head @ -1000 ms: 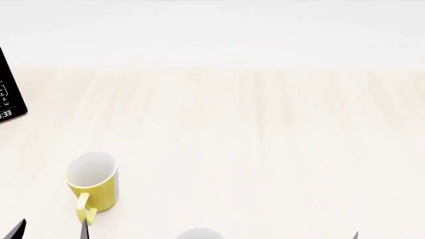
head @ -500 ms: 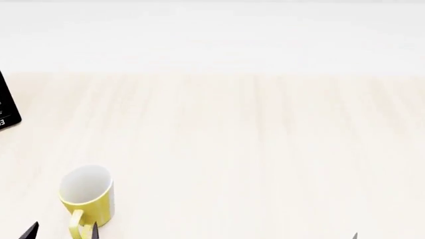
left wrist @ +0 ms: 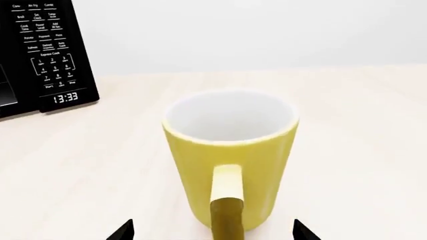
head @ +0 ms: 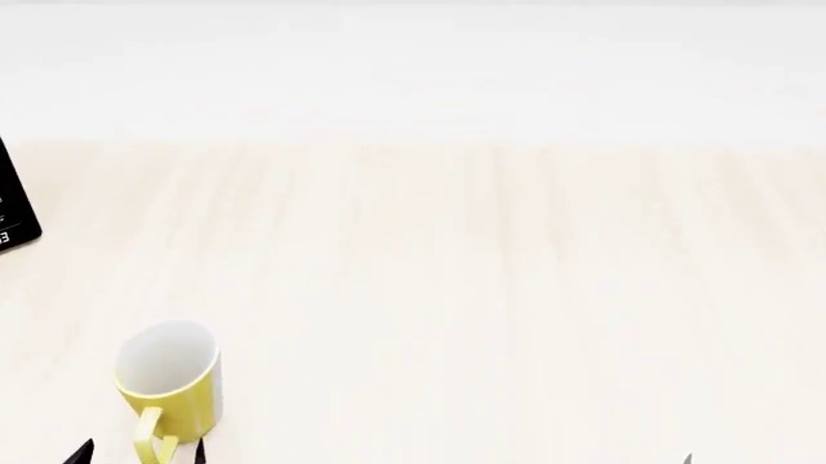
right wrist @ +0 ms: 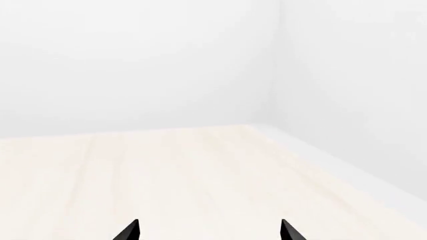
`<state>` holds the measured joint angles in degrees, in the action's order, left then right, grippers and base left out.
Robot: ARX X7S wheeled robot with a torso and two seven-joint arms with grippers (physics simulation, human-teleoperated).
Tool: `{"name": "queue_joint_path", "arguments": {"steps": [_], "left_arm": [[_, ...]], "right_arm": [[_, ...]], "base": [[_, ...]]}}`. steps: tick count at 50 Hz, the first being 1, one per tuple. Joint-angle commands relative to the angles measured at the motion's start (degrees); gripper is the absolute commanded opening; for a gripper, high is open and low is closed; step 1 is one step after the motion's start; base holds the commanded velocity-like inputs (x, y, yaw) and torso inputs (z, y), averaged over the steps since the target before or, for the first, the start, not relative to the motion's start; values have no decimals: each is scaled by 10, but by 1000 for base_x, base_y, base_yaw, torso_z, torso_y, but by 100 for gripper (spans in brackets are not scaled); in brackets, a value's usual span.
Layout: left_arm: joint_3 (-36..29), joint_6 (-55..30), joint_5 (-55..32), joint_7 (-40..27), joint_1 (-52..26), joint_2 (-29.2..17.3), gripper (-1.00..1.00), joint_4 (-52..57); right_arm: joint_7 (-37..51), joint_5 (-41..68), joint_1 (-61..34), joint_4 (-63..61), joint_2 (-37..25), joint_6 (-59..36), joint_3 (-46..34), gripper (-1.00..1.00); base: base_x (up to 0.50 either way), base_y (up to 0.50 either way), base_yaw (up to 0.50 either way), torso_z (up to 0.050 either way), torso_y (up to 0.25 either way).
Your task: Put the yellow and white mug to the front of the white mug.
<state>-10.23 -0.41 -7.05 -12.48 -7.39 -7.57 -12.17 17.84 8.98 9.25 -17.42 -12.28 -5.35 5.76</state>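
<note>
Left gripper low, jaws spread wide, dark fingertips well apart, nothing clamped between them. Right gripper likewise parted, both tips just showing, gap between jaws bare.

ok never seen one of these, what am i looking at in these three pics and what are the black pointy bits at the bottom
This is a simulated two-armed robot, rendered by a computer. One picture comes from a camera on its head, looking down over a pale wooden table. The other two come from cameras near each arm's end effector.

The black points are fingertips. In the left wrist view, the left end effector is open, one tip on either side of the handle of the yellow and white mug, not gripping it. The same mug stands upright near the head view's lower left, handle toward the robot.

The black panel with buttons and a clock reading 13:33 looks like a microwave.

The right end effector is open too, with only bare table and white walls ahead. Nothing is held. The white mug is not in view.
</note>
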Motion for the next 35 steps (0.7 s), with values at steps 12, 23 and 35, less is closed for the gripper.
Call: {"name": "queue_joint_path", "arguments": {"steps": [12, 23, 35], "left_arm": [[4, -3, -49, 3, 42, -10, -100, 102], [1, 0, -56, 4, 42, -14, -100, 100], [-2, 9, -73, 53, -24, -38, -100, 24]], "right_arm": [[3, 1, -10, 22, -4, 0, -13, 100], [7, 4, -9, 21, -7, -2, -12, 100], [11, 6, -5, 13, -10, -2, -14, 100]], "base": [[0, 0, 0, 0, 0], [0, 0, 0, 0, 0], [0, 0, 0, 0, 0]]}}
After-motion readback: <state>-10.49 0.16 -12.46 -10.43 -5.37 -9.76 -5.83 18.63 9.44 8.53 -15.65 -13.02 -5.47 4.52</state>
